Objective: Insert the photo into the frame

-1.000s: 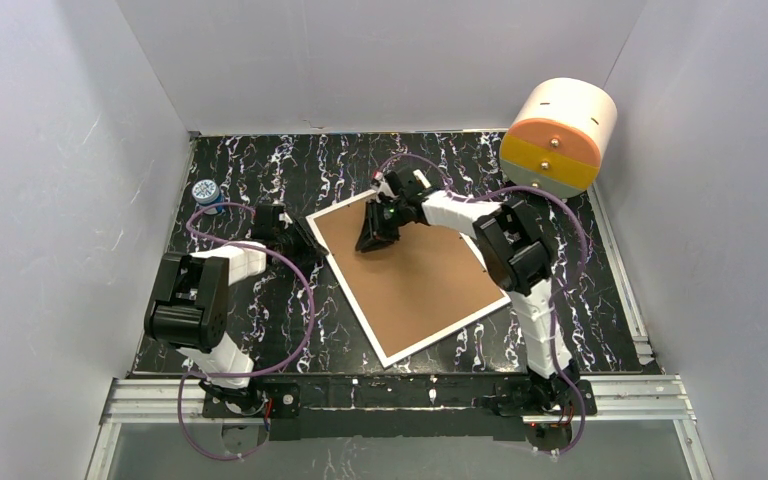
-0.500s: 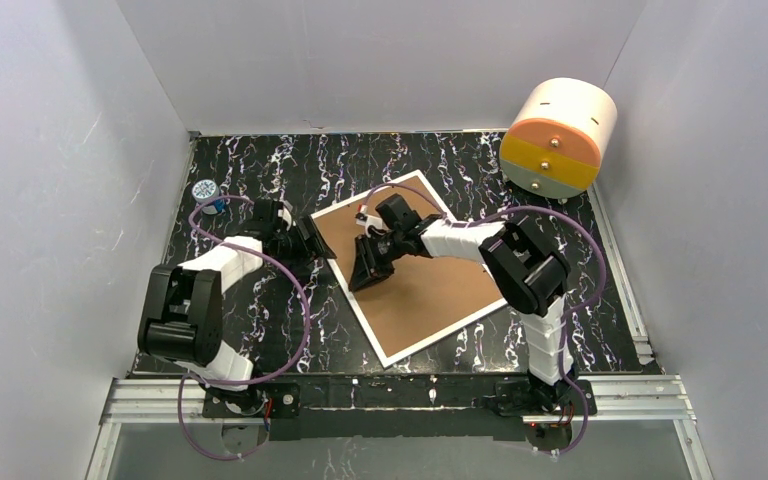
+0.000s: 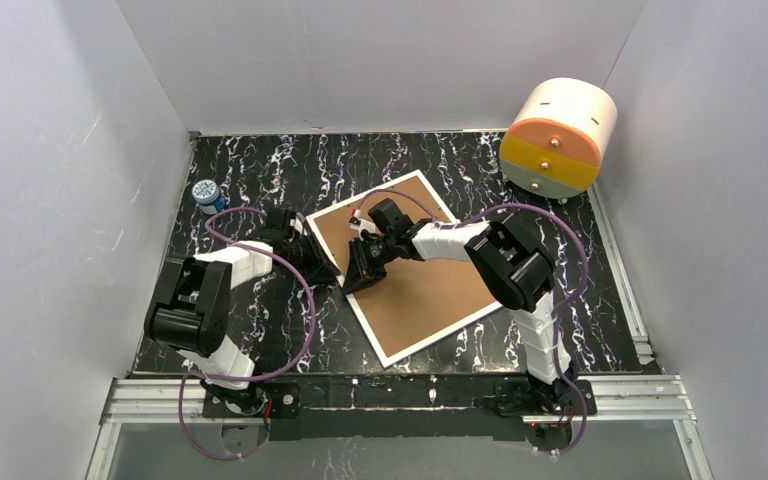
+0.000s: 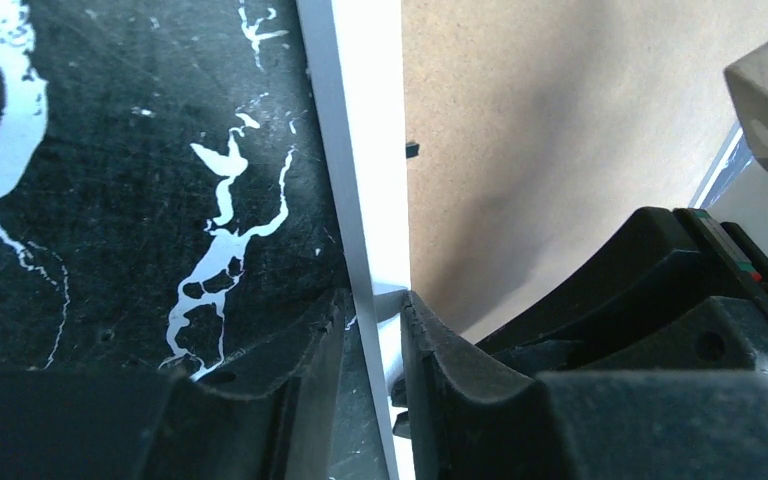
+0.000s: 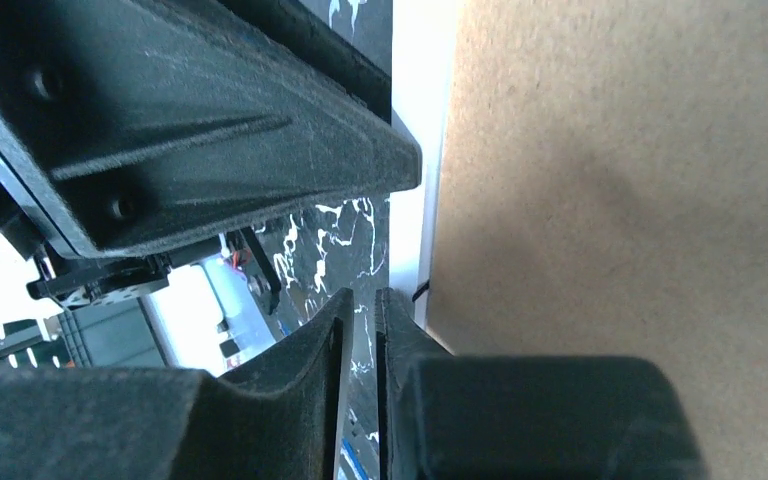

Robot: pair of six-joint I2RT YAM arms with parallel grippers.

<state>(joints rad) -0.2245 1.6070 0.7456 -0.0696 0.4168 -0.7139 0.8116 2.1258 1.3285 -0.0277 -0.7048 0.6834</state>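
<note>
Frame point(image 3: 430, 292) is lying flat at table centre, back up, w/ the brown fibreboard back point(image 5: 610, 200) showing inside the white rim point(image 4: 360, 120). Its long axis is running approx 11-to-5 o'clock in the top view. Photo isn't showing in any view, so can't tell if it's under the board or elsewhere. Both grippers are sitting at the same long edge, the one facing 8 o'clock. L gripper point(image 4: 375, 312) is reaching in from 9 o'clock, jaws narrowly apart w/ the rim between them, one finger on the table side and one on the board side; it looks to be pinching the rim. R gripper point(image 5: 358, 305) is reaching across the board from 3 o'clock, tips at that edge just beside the L one, jaws nearly together w/ only a slit and nothing seen between. That edge is lying right at both tool tips, L arm's base being nearer. Next move prob. turns on lifting along that edge, across the long axis; slipping off the thin rim is the risk. White-and-orange drum point(image 3: 558, 135) is sitting well apart at 2 o'clock.
</note>
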